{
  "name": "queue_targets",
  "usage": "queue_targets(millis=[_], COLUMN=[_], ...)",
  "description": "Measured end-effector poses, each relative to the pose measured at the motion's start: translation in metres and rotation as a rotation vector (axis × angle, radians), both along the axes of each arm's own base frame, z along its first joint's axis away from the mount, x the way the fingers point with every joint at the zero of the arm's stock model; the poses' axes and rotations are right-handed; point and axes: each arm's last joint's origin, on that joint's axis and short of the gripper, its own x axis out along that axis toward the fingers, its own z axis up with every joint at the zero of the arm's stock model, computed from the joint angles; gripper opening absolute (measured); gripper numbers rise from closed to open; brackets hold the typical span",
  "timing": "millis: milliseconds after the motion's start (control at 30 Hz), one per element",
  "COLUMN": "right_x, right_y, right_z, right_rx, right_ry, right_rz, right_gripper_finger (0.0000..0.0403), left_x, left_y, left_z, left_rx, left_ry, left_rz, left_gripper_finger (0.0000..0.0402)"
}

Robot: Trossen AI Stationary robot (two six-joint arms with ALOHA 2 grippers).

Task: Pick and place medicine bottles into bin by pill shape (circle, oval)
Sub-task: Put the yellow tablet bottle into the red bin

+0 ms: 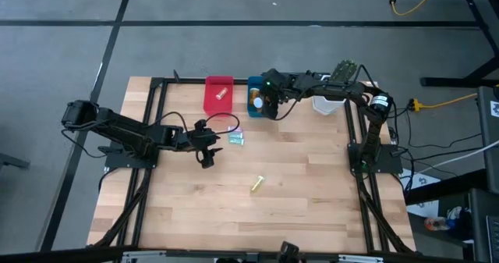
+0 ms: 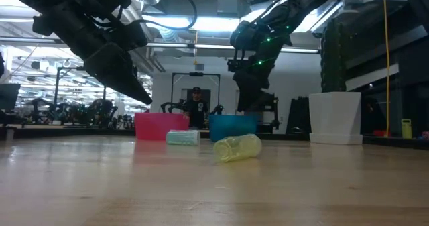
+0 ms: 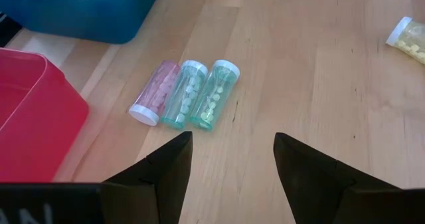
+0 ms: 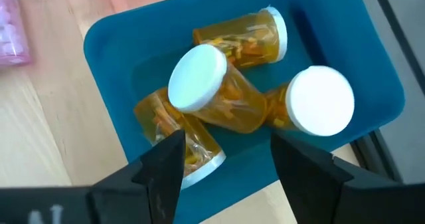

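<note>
The right gripper (image 4: 222, 164) hangs with fingers apart and empty over orange bottles (image 4: 222, 98) in the blue bin (image 4: 109, 44), apparently just after a drop, while the left gripper (image 3: 232, 164), half open, must descend onto three bottles (image 3: 189, 94) just ahead.

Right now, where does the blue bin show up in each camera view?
High view: blue bin at the table's far edge, under the right tool.
Low view: middle distance, centre.
Left wrist view: a corner only.
Right wrist view: fills the picture, holding orange bottles.
Shared landmark: the red bin beside it.
</note>
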Motion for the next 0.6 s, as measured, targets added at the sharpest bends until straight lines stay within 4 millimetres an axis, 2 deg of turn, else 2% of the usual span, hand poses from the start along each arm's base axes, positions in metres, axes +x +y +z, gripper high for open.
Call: queue_targets(millis=[133, 333, 600], right_x=[0.0, 0.008, 0.012], right_y=[0.007, 0.03, 0.084], right_z=[0.001, 0.021, 0.022], right_rx=[0.061, 0.102, 0.152], right_ry=[0.002, 0.0, 0.134], right_rz=[-0.014, 0.008, 0.139], right_gripper_finger=[0.0224, 0.0225, 0.0225], left_x=[0.0, 0.0, 0.0], left_y=[0.0, 0.0, 0.0], left_z=[0.0, 0.0, 0.0], left_rx=[0.0, 0.0, 0.0], left_ry=[0.0, 0.0, -0.001], left_rz=[0.001, 0.0, 0.001], left_gripper_finger=[0.0206, 0.0206, 0.0206])
